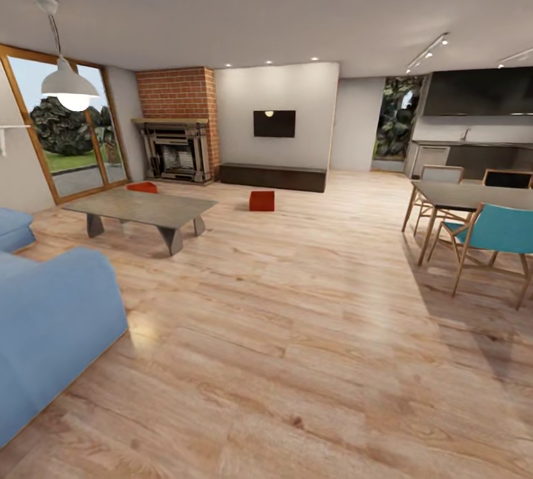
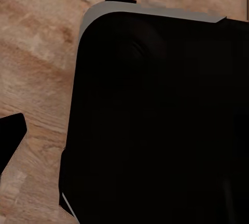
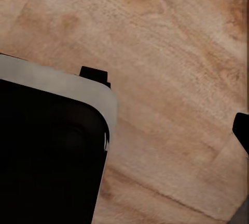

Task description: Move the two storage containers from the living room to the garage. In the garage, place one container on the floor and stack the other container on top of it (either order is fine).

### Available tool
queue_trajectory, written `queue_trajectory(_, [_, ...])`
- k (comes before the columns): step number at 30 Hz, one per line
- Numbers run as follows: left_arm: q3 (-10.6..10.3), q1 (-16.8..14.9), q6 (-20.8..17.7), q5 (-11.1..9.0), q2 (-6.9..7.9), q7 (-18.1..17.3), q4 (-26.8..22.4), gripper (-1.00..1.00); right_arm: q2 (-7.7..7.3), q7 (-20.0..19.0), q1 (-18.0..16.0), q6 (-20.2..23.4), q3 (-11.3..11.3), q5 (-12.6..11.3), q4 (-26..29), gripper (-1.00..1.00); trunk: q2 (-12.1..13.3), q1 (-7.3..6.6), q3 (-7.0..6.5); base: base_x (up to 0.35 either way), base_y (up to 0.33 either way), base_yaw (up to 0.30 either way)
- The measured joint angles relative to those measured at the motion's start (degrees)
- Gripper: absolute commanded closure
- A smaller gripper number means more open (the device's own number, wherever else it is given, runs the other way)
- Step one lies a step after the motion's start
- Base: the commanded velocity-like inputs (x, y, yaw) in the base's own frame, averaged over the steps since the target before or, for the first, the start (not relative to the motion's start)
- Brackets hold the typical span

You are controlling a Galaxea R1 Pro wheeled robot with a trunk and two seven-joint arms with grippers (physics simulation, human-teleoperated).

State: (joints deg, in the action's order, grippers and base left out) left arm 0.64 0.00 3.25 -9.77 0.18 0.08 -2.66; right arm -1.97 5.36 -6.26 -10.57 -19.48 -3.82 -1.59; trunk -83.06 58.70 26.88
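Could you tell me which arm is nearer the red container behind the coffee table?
Left, probably, and only slightly: that container lies far ahead, toward the robot's left. Both wrist views look down on wood floor by the dark base, far from it.

I can read no text, label, brand, number or sign in any of my views. In the head view the black TV (image 1: 274, 124), upper centre of the frame, has a blank screen with only a small light reflection, and the two storage containers (image 1: 261, 201) on the wood floor (image 1: 296, 331) at mid-frame bear no markings I can make out.
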Motion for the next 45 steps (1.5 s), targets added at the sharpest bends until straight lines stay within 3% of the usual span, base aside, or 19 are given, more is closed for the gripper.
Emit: queue_trajectory(45, [0.03,0.0,0.42,0.09,0.0,-0.01,-0.03,-1.0,-0.27,-0.1,0.0,0.02,0.11,-0.16,-0.08,-1.0,0.0,0.0,0.0,0.327,0.0,0.0])
